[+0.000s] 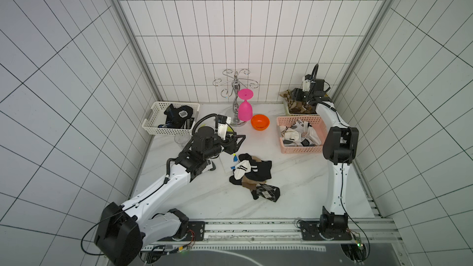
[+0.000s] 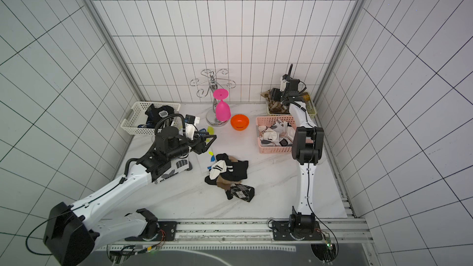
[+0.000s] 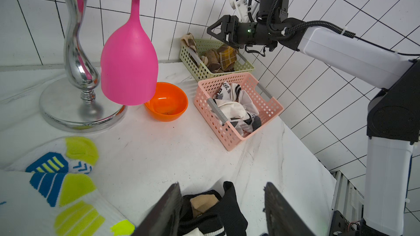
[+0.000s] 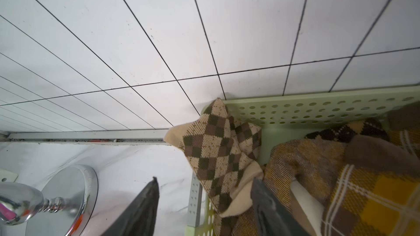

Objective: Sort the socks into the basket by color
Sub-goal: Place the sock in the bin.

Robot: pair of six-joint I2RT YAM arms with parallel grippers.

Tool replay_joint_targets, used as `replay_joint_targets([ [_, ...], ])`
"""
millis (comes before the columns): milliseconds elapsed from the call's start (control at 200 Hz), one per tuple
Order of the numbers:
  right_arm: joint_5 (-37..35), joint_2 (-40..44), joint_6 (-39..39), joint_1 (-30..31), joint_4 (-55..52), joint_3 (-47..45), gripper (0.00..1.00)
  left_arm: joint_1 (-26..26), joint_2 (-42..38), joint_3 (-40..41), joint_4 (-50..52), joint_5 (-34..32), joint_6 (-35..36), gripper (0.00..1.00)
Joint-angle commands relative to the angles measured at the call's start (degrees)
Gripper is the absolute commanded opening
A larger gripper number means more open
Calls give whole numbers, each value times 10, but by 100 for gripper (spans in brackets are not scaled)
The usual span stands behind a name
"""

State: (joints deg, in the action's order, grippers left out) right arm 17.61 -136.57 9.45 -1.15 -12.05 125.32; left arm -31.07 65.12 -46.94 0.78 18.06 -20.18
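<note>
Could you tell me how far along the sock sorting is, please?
Done: black socks in the white basket, white ones in the pink basket, brown ones in the green basket. In hand: nothing; right pincer open over the green basket, left pincer open by the mixed pile. Left: that pile and the yellow-blue printed socks.

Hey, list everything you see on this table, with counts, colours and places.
white basket: one, far left, holds black socks
pink basket: one, right side, holds white socks
green basket: one, far right corner, holds brown socks
sock pile: several, black, white-striped, tan, argyle, centre of the table
printed socks: two, white-yellow-blue, beside the pile
goblet: one, pink, hanging upside down on chrome rack
bowl: one, orange, beside the rack
left pincer: open, above the pile's edge
right pincer: open, over the green basket
</note>
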Motion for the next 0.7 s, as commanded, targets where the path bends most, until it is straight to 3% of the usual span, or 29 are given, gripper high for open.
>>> replay_joint_targets([
  [0, 24, -58, -5, 4, 16, 76, 62, -2, -17, 7, 6, -11, -11, 59],
  [120, 33, -96, 5, 4, 82, 82, 56, -2, -10, 3, 10, -18, -12, 59],
  [250, 39, -148, 13, -3, 82, 134, 49, -2, 13, -10, 15, -19, -13, 59],
  [500, -8, -158, -20, -11, 29, 130, 60, -2, 59, -29, 7, -8, -8, 59],
  [615, -58, -162, -34, -13, 2, 140, 55, -1, 71, -41, 13, -3, -2, 59],
  [695, -99, -158, -45, -13, -11, 139, 44, -1, 70, -42, 14, -7, 2, 59],
])
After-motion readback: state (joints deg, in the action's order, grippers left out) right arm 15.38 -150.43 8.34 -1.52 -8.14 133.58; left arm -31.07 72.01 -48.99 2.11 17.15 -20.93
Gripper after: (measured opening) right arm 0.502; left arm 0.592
